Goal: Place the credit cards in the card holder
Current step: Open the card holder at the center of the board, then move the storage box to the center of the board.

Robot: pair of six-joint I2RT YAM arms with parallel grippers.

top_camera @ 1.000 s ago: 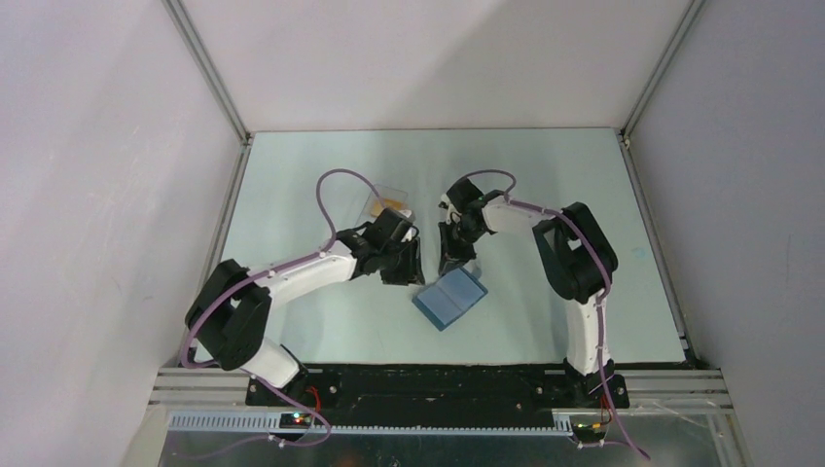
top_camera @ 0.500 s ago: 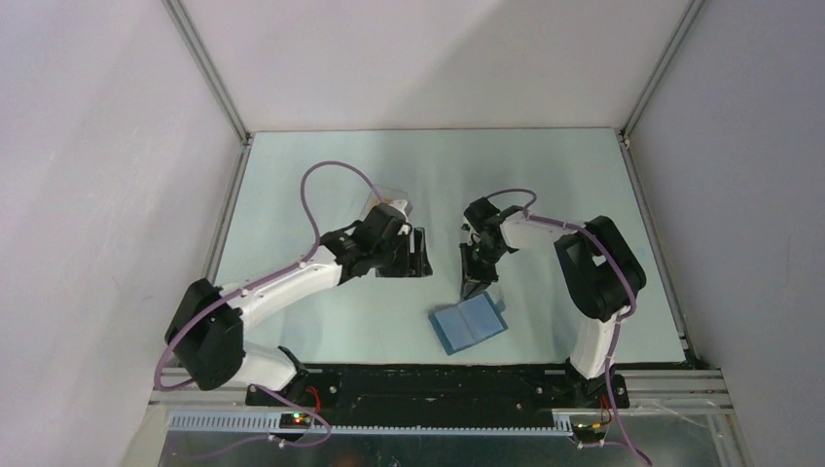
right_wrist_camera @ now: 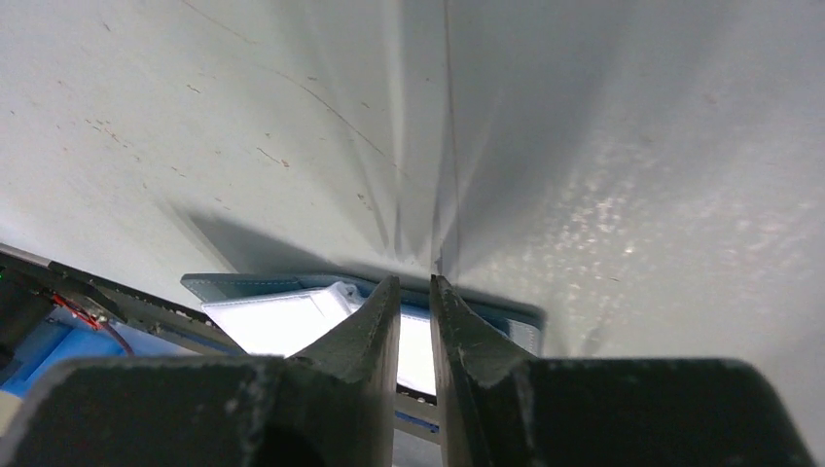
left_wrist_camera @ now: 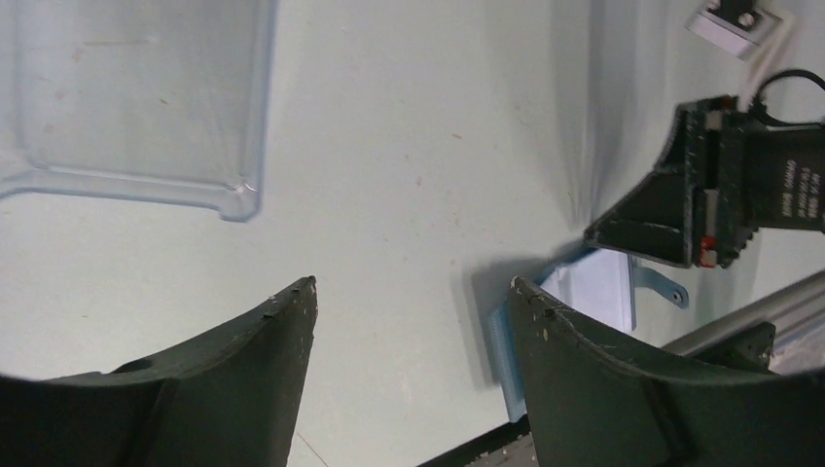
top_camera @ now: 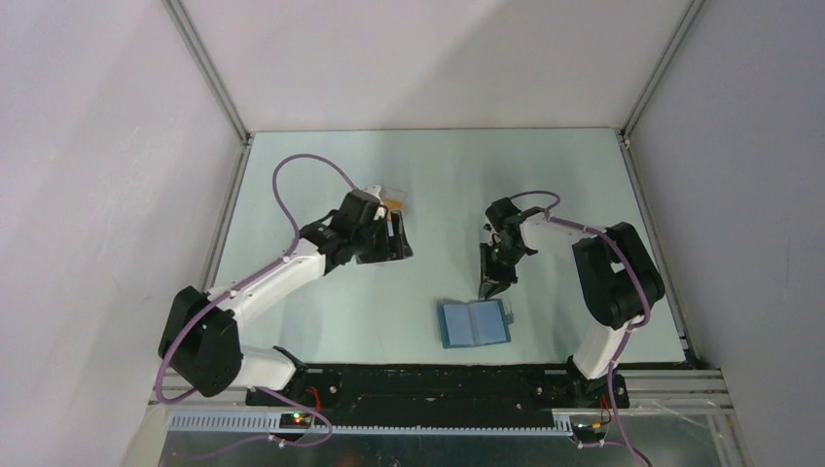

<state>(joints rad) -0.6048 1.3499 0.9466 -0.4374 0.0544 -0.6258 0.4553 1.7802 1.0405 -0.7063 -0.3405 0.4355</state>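
The credit cards (top_camera: 393, 202) show only as an orange sliver at the clear plastic piece (left_wrist_camera: 136, 97), just beside my left claw (left_wrist_camera: 409, 292) and well apart from the card holder (top_camera: 474, 324), which lies open toward the near side of the table (top_camera: 321, 311). I judge them light, stiff and slick, lying flat, so best pinched across a free edge. My left claw gapes wide and empty; my right claw (right_wrist_camera: 415, 282), at the card holder's far edge, is closed to a slit with nothing visible in it.

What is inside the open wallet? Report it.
Two pale blue panels of the wallet show, with no card lying on them. Any card tucked into its pockets would be hidden.
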